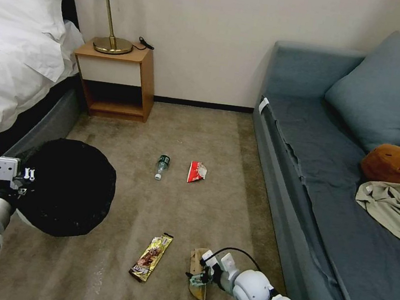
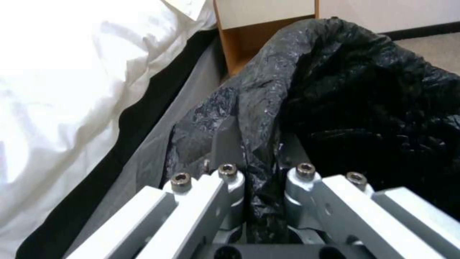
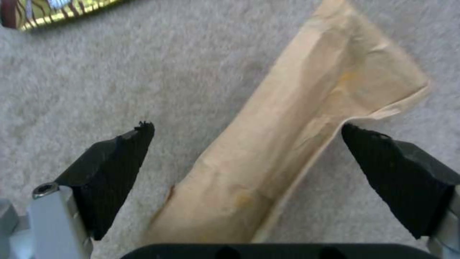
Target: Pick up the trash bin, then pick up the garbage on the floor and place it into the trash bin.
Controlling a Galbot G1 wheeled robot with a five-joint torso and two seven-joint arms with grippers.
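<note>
- The trash bin (image 1: 68,188), lined with a black plastic bag (image 2: 364,100), is held up at the floor's left side beside the bed (image 1: 7,73), its dark mouth turned toward the head camera.
- The left tool (image 1: 25,176) is closed narrowly on the bin's rim; in the left wrist view the bag's folded edge is seen pinched between the 2 fingers (image 2: 225,144).
- The right tool (image 1: 197,279) is lowered to the carpeted floor (image 1: 202,135) near the sofa (image 1: 312,195), and its 2 black pads (image 3: 120,169) are spread wide, 1 on each side of the tan paper wrapper (image 3: 297,136).
- The tan wrapper is lying flat on the floor between the pads; whether a pad is touching it cannot be told.
- The gold-brown snack-bar wrapper (image 1: 151,256) is lying on the floor just beside the tan wrapper, toward the bin.
- The small clear bottle (image 1: 161,166) with a green label is lying on its side farther off, toward the nightstand (image 1: 115,78).
- The red-and-white snack packet (image 1: 197,172) is lying near the bottle, on the sofa side, apart from it.
- A lamp (image 1: 111,8) is standing on the nightstand, against the wall.
</note>
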